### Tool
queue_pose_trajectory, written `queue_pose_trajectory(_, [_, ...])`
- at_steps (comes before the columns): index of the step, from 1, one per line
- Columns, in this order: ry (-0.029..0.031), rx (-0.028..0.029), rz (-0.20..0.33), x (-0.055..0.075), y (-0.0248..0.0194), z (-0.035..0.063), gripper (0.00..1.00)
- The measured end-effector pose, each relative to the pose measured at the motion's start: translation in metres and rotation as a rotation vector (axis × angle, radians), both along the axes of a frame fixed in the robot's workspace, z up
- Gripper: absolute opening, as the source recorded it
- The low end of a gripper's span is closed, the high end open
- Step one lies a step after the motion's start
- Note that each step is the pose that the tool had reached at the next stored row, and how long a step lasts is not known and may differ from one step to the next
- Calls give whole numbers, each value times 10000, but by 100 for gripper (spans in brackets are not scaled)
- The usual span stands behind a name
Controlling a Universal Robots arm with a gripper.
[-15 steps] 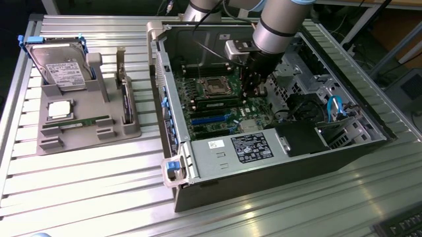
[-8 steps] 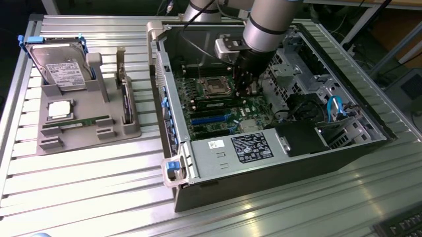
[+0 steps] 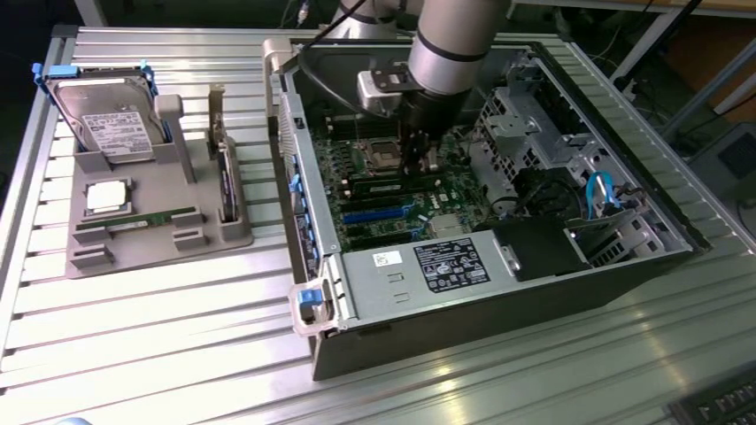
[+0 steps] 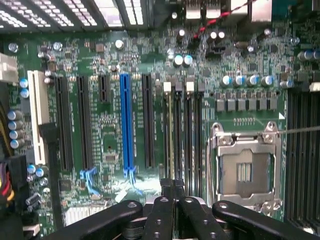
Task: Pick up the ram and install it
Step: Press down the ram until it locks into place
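Green circuit board is what matters here, and I can see two pieces of it. One long, thin green ram stick (image 3: 136, 219) stands on its long edge in a grey moulded plastic holder (image 3: 154, 257). The holder stands on the ribbed aluminium desk (image 3: 177, 354), toward the desk's edge on the exterior view's left. A second thin green stick (image 3: 384, 188) stands on edge in a memory slot of the motherboard, inside the open black computer case (image 3: 473, 328) at the middle of the desk.

The black claw (image 3: 416, 166) hangs straight down into the case, its tips just above that second stick. In the wrist view the claw (image 4: 172, 192) is pinched narrow, its fingers (image 4: 159, 210) drawn together over the slot where the stick's pale green edge (image 4: 170, 135) shows. Whether the tips grip that edge, press on it or only hover, I cannot tell.

The slotted stick's long axis runs along the slot, parallel to the long blue connector slot (image 4: 126, 125) and beside the empty silver processor socket (image 4: 245, 170). The holder's ram stick is well apart from the claw, outside the case wall, its length running roughly across the exterior view.

Also in the holder are a silver hard drive (image 3: 112, 124), a square silver processor chip (image 3: 106, 195) and a dark upright expansion card (image 3: 219, 146).
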State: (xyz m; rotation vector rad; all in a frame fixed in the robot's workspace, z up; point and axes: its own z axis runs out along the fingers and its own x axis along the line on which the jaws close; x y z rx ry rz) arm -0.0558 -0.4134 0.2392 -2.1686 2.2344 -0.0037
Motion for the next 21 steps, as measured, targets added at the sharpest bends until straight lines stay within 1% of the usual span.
queue_pose_trajectory(3, [-60, -1, 0, -93, 0, 2, 11])
queue_pose_trajectory(4, [-97, 0, 0, -142, 0, 2, 11])
queue_pose_trajectory(6, [-146, -1, 0, -206, 0, 2, 11])
queue_pose_trajectory(8, [-179, 0, -1, -243, 1, 2, 11])
queue_pose_trajectory(12, [-181, 0, 0, -245, 0, 2, 11])
queue_pose_trajectory(13, [-180, -2, 0, -247, -1, 12, 11])
queue_pose_trajectory(15, [-181, 0, -1, -258, 0, 66, 11])
queue_pose_trajectory(17, [-222, 0, 0, -320, 0, 67, 11])
queue_pose_trajectory(18, [-261, -2, 0, -368, 0, 67, 11])
queue_pose_trajectory(20, [-329, -8, 0, -426, 1, 62, 11])
queue_pose_trajectory(21, [-343, -9, 0, -433, 1, 61, 11])
